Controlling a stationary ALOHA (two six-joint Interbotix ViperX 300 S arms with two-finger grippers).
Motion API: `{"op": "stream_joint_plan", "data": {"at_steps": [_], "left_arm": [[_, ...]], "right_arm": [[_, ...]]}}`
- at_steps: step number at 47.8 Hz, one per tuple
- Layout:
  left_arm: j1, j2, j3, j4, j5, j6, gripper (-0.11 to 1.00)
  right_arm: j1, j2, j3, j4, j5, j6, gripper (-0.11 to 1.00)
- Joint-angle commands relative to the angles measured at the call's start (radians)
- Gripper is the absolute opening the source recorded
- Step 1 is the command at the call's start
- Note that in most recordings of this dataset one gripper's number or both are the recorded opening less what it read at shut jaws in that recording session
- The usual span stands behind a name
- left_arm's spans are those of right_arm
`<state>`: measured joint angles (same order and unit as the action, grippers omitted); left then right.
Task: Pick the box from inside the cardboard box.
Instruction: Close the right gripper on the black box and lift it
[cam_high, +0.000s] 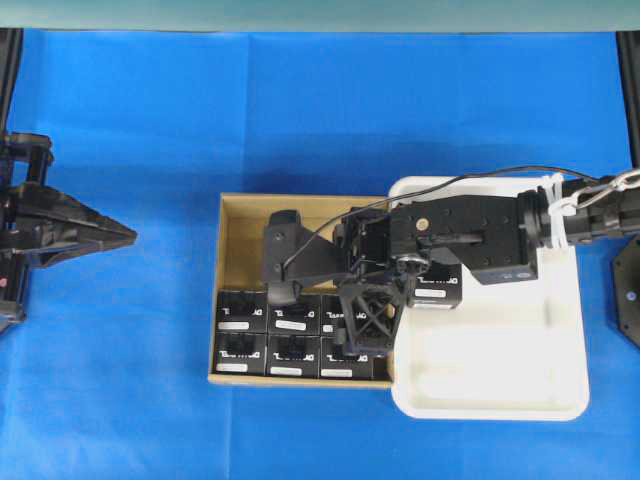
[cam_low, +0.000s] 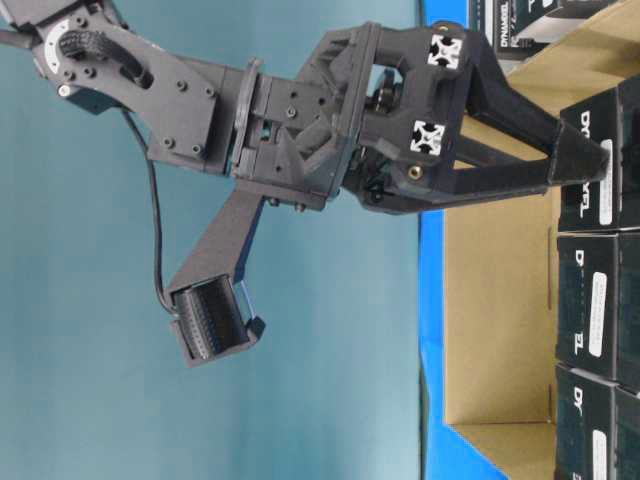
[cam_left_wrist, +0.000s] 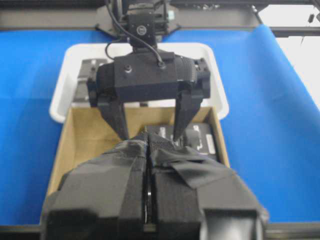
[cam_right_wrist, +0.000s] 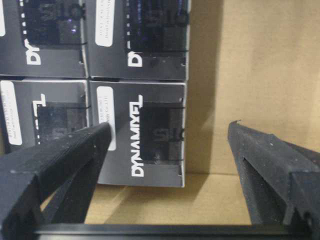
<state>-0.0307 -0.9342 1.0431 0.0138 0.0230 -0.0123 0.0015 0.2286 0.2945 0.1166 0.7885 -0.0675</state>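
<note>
Below, table (cam_high: 150, 120) covered by blue cloth, teal wall behind. Cardboard box (cam_high: 240, 225) flanked by white tray (cam_high: 500, 395). Right fingers (cam_right_wrist: 75, 150) spread over box (cam_right_wrist: 137, 135) inside carton; left fingers (cam_left_wrist: 130, 185) pressed together, nothing held.

1. The box (cam_right_wrist: 140, 132) between the jaws: black, with white "DYNAMIXEL" lettering and a white label strip.
2. The cardboard box (cam_high: 240, 225) around the jaws: plain tan-brown.
3. The tray (cam_high: 500, 385) behind the jaws: white.
4. The table cover (cam_high: 150, 150): bright blue.
5. The right gripper (cam_right_wrist: 170, 135): matte black.
</note>
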Motion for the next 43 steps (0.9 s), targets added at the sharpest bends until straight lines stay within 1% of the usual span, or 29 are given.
{"op": "stream_joint_plan", "data": {"at_steps": [1, 13, 22, 28, 32, 43], "left_arm": [[-0.002, 0.005, -0.029, 0.003, -0.008, 0.0, -0.03], [0.006, 0.006, -0.029, 0.003, -0.003, 0.0, -0.03], [0.014, 0.008, -0.029, 0.003, -0.003, 0.0, -0.03], [0.014, 0.008, -0.029, 0.003, -0.003, 0.0, -0.03], [0.014, 0.008, -0.029, 0.003, -0.003, 0.0, -0.03], [0.015, 0.012, -0.029, 0.003, -0.005, 0.0, -0.03]], "right_arm": [[-0.023, 0.005, 0.018, -0.005, -0.003, -0.002, 0.98], [-0.069, 0.003, 0.017, -0.046, -0.002, -0.008, 0.98], [-0.1, 0.002, 0.017, -0.046, -0.002, -0.058, 0.98], [-0.117, 0.002, 0.011, -0.046, 0.0, -0.069, 0.98], [-0.115, 0.002, 0.006, -0.038, 0.0, -0.069, 0.98], [-0.1, -0.017, 0.002, 0.006, 0.003, -0.069, 0.98]]}}
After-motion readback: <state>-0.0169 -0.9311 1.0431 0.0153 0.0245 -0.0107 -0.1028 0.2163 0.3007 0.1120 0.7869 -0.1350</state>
